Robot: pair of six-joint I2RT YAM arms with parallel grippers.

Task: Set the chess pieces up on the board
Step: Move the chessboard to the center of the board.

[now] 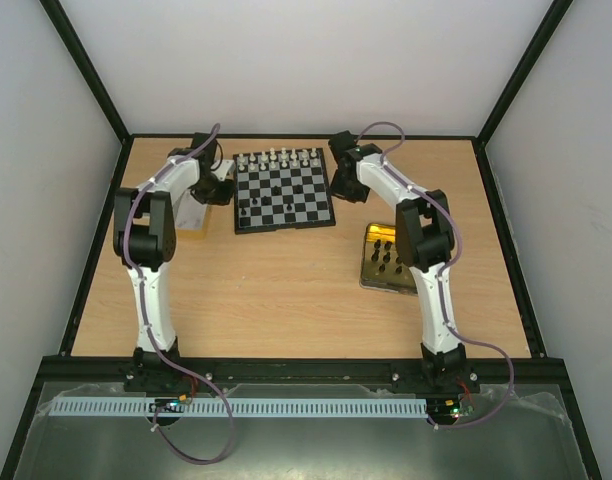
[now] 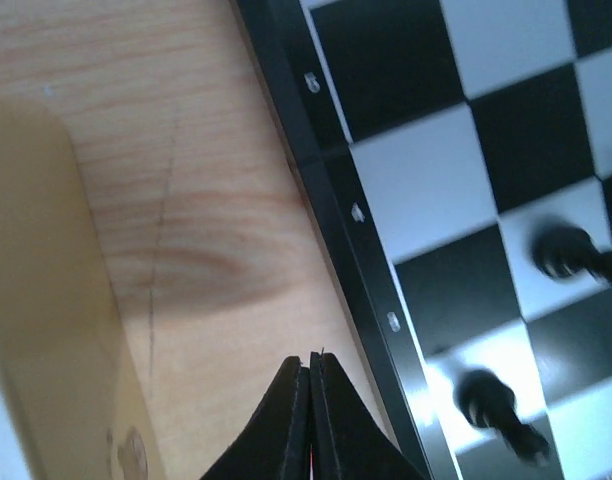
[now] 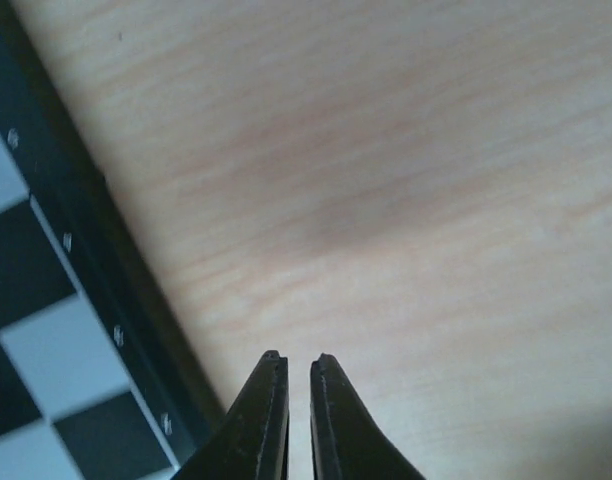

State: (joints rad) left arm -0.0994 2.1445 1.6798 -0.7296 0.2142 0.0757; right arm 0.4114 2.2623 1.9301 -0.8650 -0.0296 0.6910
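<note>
Top view: black-and-grey checkerboard (image 1: 284, 190) lay mid-table, white chess pieces (image 1: 278, 156) along its far row; most black pieces (image 1: 386, 255) sat on a shiny gold tray (image 1: 371, 281).
Left wrist: left gripper (image 2: 309, 362) was pressed together, empty, beside the checkerboard.
Right wrist: right gripper (image 3: 297, 360) was nearly closed, empty; between placements, a tray pickup likely came next.

Chess pieces (image 2: 494, 402) blurred; board (image 2: 426, 185) cut off.

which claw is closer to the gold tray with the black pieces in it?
Right. The right claw sits off the board's right edge, just beyond the gold tray; the left claw is off the board's left edge, the whole board between.
</note>
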